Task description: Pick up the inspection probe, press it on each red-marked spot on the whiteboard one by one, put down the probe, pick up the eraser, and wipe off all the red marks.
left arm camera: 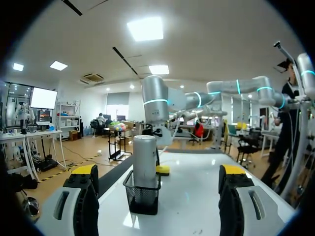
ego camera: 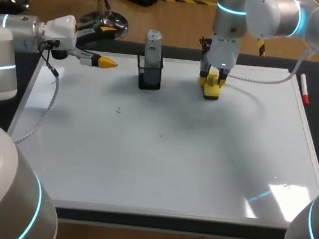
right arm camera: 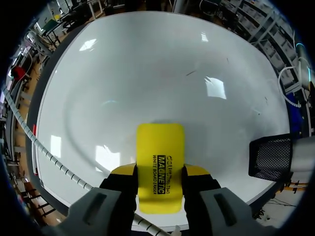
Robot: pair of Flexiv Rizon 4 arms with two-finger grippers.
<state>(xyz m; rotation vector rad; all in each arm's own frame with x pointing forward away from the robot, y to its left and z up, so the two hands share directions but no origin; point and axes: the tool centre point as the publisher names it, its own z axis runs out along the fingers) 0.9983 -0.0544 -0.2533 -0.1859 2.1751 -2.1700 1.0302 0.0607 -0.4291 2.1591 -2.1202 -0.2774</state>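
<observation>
Both arms are chunky silver-grey tubes with glowing cyan rings at the joints. The left arm (ego camera: 9,37) has a white wrist block and a white coiled cable (ego camera: 46,106) hanging off it; the right arm (ego camera: 271,17) trails a thin white cable (ego camera: 265,80). Grey fingers (left arm camera: 81,206), bright yellow tips (left arm camera: 234,170) on both.

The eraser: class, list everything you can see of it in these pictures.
The eraser is a bright yellow rectangular block with rounded corners, smooth like plastic, with black print on its top face. The right claw is shut on its two long sides. It is near the far edge of the whiteboard, right of the black mesh holder; whether it touches the board cannot be told.
</observation>
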